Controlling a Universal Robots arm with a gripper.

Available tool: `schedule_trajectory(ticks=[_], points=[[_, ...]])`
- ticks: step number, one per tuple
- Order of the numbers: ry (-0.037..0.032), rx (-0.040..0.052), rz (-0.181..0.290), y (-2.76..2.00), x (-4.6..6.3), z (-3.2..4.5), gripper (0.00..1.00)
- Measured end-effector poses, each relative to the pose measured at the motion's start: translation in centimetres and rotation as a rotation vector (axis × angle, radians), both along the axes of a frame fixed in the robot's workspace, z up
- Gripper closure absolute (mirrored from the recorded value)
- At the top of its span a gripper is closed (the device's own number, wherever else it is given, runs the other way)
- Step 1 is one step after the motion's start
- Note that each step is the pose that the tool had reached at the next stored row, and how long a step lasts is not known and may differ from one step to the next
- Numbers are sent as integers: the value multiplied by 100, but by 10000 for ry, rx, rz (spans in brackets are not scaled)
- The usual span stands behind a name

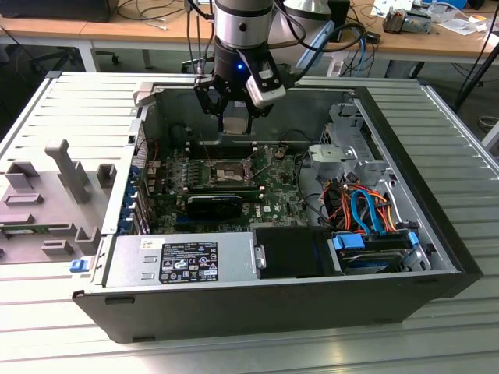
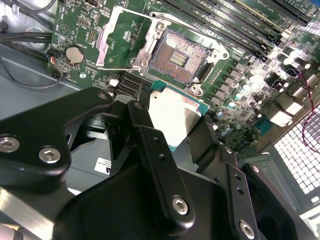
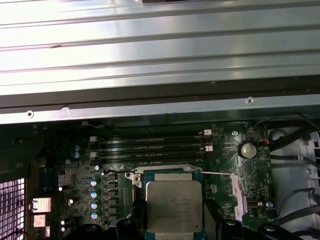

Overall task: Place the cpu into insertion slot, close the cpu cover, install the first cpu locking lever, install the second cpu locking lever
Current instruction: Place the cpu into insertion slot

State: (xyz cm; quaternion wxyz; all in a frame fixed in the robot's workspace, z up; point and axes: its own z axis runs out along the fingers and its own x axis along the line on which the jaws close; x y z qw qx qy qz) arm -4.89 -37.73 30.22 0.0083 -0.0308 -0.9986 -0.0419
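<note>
1. Right now the gripper (image 1: 232, 118) hangs inside the open case (image 1: 273, 312), near its far wall, above the motherboard (image 1: 269, 199).
2. Its black fingers (image 2: 150, 140) are drawn in narrow and clamp the cpu (image 1: 232, 126) by two opposite edges.
3. In both wrist views the cpu (image 2: 172, 117) (image 3: 174, 207) lies flat between the fingers, silver top facing the cameras, with a green rim showing at its edge.
4. The cpu is held in the air and is not in the slot (image 1: 227, 173).
5. In the second wrist view the slot (image 2: 180, 56) is bare, its dark pin field open and ringed by a silver border.
6. The cover (image 2: 106, 40) is swung back off the slot, with green board showing through its square window.
7. A coin cell (image 2: 75, 55) sits on the board just beyond the cover.
8. In the first wrist view the memory slots (image 3: 150, 145) run in long rows beside the socket area.
9. In the exterior view, a power supply (image 1: 179, 261) fills the near corner of the case, and orange and blue cables (image 1: 359, 206) lie toward the exterior view's right.
10. The case rests on a slatted metal table (image 1: 460, 156), and a grey fixture (image 1: 54, 195) stands on the exterior view's left.
</note>
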Motion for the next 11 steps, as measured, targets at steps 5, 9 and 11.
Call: schedule_trajectory(ticks=[5,9,11], points=[[1,-6,-63,0,0,-1,46],[0,-8,-105,0,0,-2,46],[0,-11,-129,0,0,-3,46]])
